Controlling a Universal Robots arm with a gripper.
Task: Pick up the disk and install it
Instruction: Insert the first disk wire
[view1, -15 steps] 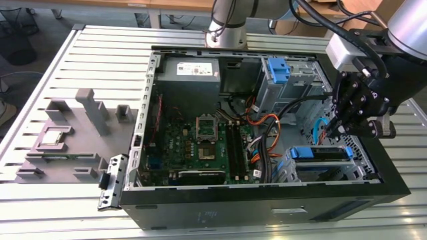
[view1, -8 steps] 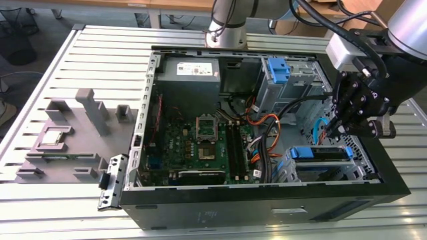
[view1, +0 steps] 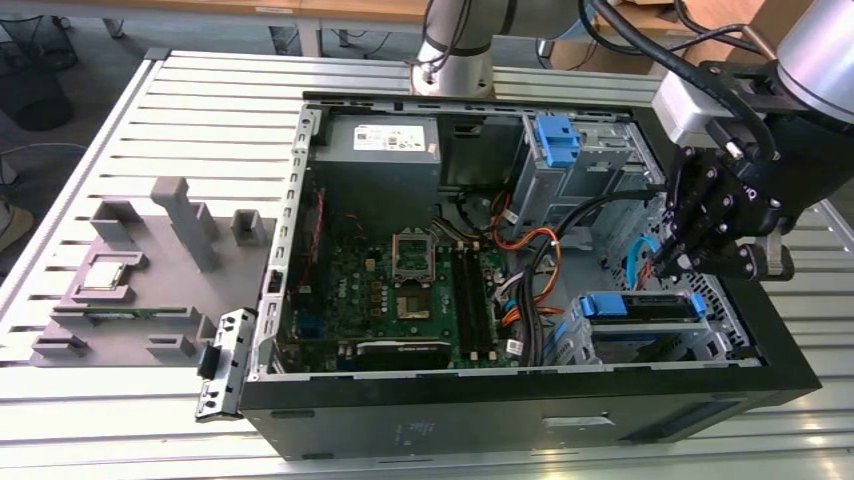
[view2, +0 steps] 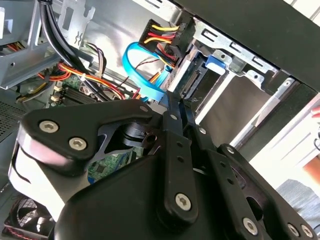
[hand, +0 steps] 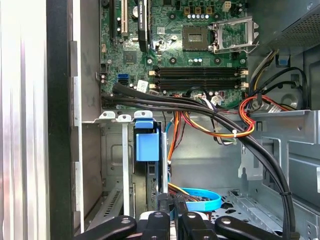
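The disk (view1: 638, 306), silver in a bright blue carrier, sits in the drive cage at the computer case's near corner, on the exterior view's right. In the first wrist view the disk (hand: 146, 145) is seen edge-on between the cage rails. Its blue tab (view2: 216, 61) shows in the second wrist view. My gripper (view1: 663, 272) hangs just above the cage. Its fingers (view2: 172, 115) lie together, almost shut, most likely with something thin between them. The fingertips (hand: 160, 220) are close to the disk's end, beside a light blue flat cable (hand: 200, 200); I cannot tell whether they touch the disk.
The open case (view1: 534, 385) holds the motherboard (view1: 400, 290), a grey power-supply box (view1: 380, 140), a lone blue bracket (view1: 553, 140) in the far bay, and thick black and orange cables (view1: 534, 250) beside the cage. A grey fixture (view1: 134, 270) with parts lies at the exterior view's left.
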